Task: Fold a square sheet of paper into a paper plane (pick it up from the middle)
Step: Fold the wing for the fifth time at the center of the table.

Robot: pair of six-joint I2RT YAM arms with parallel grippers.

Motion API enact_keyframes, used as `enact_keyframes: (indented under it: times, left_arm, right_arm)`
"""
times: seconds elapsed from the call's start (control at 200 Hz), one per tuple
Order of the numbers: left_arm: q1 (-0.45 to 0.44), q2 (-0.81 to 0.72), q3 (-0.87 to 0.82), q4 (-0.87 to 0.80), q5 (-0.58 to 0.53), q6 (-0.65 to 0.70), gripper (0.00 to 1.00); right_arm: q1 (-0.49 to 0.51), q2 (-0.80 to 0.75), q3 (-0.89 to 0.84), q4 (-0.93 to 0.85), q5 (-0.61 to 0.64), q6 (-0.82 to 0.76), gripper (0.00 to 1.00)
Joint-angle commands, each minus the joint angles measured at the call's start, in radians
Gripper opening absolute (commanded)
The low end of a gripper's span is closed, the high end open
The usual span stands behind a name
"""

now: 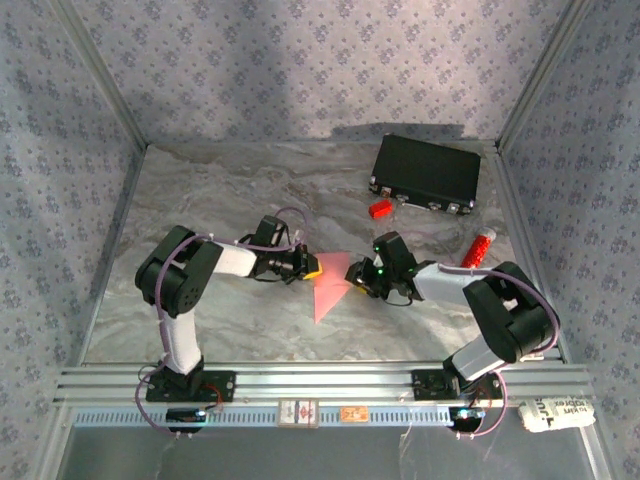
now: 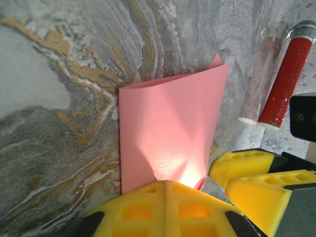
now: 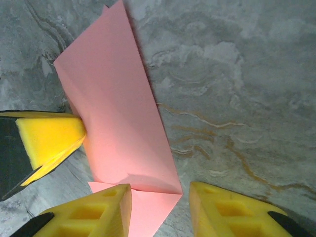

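Near the middle of the marble-patterned table (image 1: 200, 310), just in front of where I stand, the square sheet of paper (image 1: 330, 287) lies between the two arms; it is salmon-pink and already folded over on itself, tapering toward the near edge, with one layer lifting slightly off the surface. On its left side the left gripper (image 1: 308, 266) reaches in low from its own side; its yellow fingers (image 2: 133, 210) are pressed tight together with the edge of the paper pinched between them, and the sheet fans out beyond the tips. From the opposite side the right gripper (image 1: 362, 277) comes in close; its yellow fingers (image 3: 94, 212) stand apart with a plain gap between them; a folded corner of the paper lies on the table in that gap, one finger overlapping it, and I cannot tell whether that finger touches it. The two grippers' tips are very near each other across the sheet. Farther back on the right, a black case (image 1: 425, 172) rests closed near the rear wall; a small red block (image 1: 380, 208) sits just in front of it; a red-and-white tube (image 1: 478, 248) lies on the table beside the right arm, well apart from the paper.
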Motion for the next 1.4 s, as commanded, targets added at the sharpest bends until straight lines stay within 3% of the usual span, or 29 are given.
enact_keyframes:
  times: [0.0,0.32,0.51,0.795,1.104,1.394]
  left_arm:
    - [0.005,0.015,-0.031,-0.081,-0.023,0.02,0.01]
    - [0.011,0.02,-0.016,-0.111,-0.021,0.034,0.0]
    - [0.012,0.018,-0.019,-0.11,-0.023,0.035,0.0]
    - [0.013,0.017,-0.031,-0.103,-0.025,0.032,0.0]
    - [0.019,0.017,-0.032,-0.102,-0.024,0.033,0.0]
    - [0.022,0.013,-0.037,-0.101,-0.024,0.031,0.0]
  right_arm:
    - [-0.003,0.01,0.065,-0.073,0.023,-0.061,0.37]
    - [-0.064,0.119,0.235,-0.217,0.062,-0.189,0.37]
    - [-0.072,0.2,0.285,-0.186,-0.012,-0.202,0.36]
    - [-0.039,0.236,0.28,-0.163,-0.052,-0.201,0.28]
    - [-0.023,0.195,0.213,-0.11,-0.062,-0.168,0.3]
    - [-0.054,0.139,0.145,-0.028,-0.16,-0.13,0.34]
